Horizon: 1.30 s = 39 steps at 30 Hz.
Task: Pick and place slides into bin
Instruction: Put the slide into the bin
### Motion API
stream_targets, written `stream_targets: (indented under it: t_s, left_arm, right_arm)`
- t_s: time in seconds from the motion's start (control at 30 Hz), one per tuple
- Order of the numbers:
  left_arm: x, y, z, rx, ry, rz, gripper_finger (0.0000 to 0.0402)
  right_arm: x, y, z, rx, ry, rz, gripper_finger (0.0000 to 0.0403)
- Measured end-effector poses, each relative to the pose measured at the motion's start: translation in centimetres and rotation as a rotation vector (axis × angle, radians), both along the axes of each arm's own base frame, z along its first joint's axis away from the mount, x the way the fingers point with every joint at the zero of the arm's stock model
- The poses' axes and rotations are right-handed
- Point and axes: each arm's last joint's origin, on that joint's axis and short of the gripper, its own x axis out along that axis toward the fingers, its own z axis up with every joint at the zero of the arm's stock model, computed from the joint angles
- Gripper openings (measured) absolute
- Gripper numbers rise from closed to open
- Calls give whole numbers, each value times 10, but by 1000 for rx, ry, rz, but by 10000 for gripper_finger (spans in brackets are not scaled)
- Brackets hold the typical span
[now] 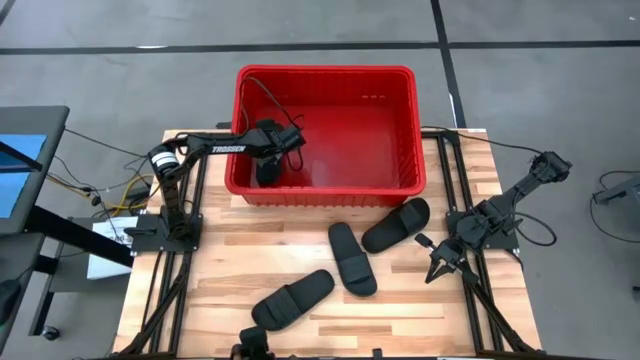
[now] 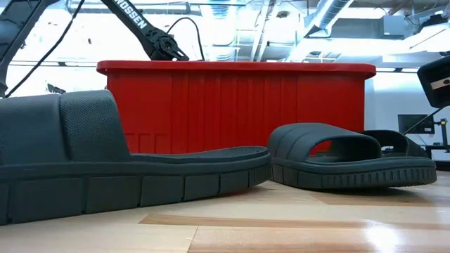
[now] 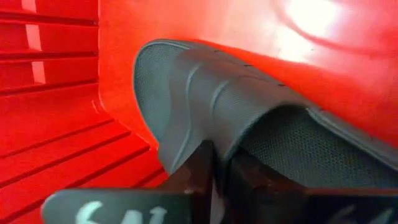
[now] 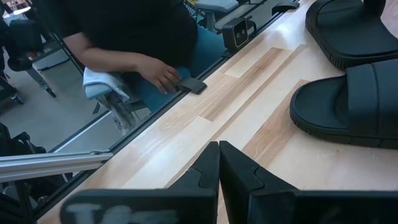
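Left gripper [image 1: 268, 158] is reaching into the bin [image 1: 410, 130] at its near-left corner, fingers [image 3: 196, 171] clamped on the edge of one slide [image 3: 230, 106] — the sandal is sitting low against the bin's floor and wall, so this reads as the placing step, release not yet made. Bin is standing at the far edge of the table [image 1: 400, 320], roughly centred. Three slides are lying on the table in front of it: one [image 1: 396, 224] just near the bin's near-right corner, one [image 1: 352, 258] mid-table beside it and close to touching it, one [image 1: 292, 298] toward the near edge, left of centre. Right gripper [image 1: 438, 264] is waiting at the table's right edge, fingers [image 4: 208, 168] pressed together on nothing, pointing across the boards. A person's hand [image 4: 163, 76] is resting on the frame by the table's edge in the right wrist view, on a small dark object — well clear of both arms. Progress, as I'm judging it: one of four nearly in, three to go. Next move is calling for the left claw to let go and lift out without dragging the sandal up the wall. The two slides by the right side look within the right arm's reach; the near-left one is looking like the left arm's job.
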Motion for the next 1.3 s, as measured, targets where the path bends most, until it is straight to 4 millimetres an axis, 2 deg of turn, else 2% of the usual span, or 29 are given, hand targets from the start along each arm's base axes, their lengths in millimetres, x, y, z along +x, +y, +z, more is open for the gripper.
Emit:
stream_targets:
  t_s: [0.27, 0.77, 1.3]
  left_arm:
    - [0, 0, -1, -8, 16, -24, 49]
    - [0, -1, -2, -26, 45, -62, 158]
    - [-3, -4, -3, -94, 117, -137, 166]
  right_arm:
    - [0, 0, 0, 0, 0, 0, 0]
    - [0, 0, 0, 0, 0, 0, 0]
    - [0, 0, 0, 0, 0, 0, 0]
